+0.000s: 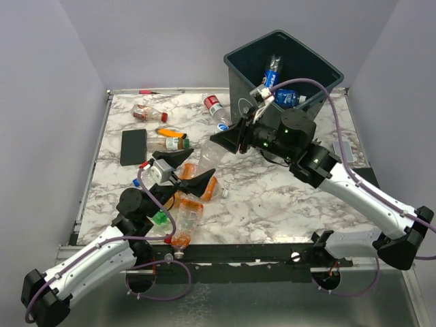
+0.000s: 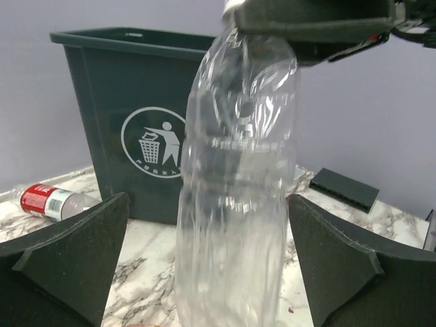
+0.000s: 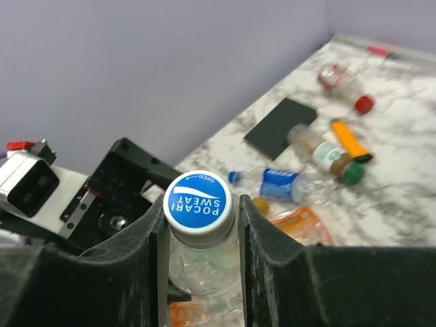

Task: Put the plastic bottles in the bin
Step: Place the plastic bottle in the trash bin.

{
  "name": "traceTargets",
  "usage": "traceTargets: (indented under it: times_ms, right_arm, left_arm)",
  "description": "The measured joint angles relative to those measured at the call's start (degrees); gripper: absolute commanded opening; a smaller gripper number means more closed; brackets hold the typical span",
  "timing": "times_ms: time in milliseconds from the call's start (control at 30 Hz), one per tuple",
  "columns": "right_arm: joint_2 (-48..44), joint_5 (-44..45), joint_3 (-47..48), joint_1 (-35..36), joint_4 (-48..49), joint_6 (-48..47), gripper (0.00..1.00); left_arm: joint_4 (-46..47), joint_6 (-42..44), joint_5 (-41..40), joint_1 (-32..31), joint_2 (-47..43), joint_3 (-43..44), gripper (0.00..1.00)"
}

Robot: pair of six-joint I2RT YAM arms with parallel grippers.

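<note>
clear bottle [image 2: 235, 204] is dangling by its cap [image 3: 199, 199] in right claw [image 3: 202, 216], left claw [image 1: 187, 170] gaping wide; i'd be lifting straight, clearing bin [image 1: 240, 85] rim.

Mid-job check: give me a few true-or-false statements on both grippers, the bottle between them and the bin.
1. The right gripper is shut on the clear bottle just under its blue cap. True.
2. The left gripper clamps that bottle. False: its jaws stand open on either side, clear of it.
3. The bin is empty. False: blue-labelled bottles lie inside.
4. A flat black pad lies on the table. True.
5. The bin lies tipped on its side. False: it stands upright.
</note>
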Motion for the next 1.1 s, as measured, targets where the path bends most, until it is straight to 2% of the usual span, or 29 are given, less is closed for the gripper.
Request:
traceTargets:
  times_ms: [100,267,400,467,567,767,1100]
  right_arm:
    - [-0.92,4.61,5.79,0.00,-6.80,-4.59,0.00]
    - [-3.58,20.59,18.71,0.09,-12.92,-15.23,0.00]
    - [-8.76,38.32,20.26,0.09,-9.25,-26.16,0.00]
    - [-10.64,46.77,19.74,-0.61,-3.58,-32.54,0.00]
    - [-10.82,53.92,17.27,-5.51,3.87,-37.24,0.01]
    - [-3.50,56.06,16.20,-22.23,5.90,-33.05,0.00]
    - [14.64,50.86,22.49,-34.80,1.64,-21.99,0.00]
  left_arm:
    - [0.07,-0.35,-2.56,-0.11,-1.22,0.00,0.99]
    - [0.00,-0.26,-9.35,-0.26,-3.67,0.00,0.99]
    - [-0.22,0.00,-14.10,-0.26,-4.61,0.00,0.99]
    - [-0.66,0.11,-16.46,-0.26,-4.85,0.00,0.99]
    - [-1.18,0.24,-19.37,-0.26,-4.81,0.00,0.99]
    - [-4.15,0.26,-25.14,-0.26,-4.17,0.02,0.99]
    - [-7.15,0.26,-31.85,-0.26,-4.98,0.66,0.99]
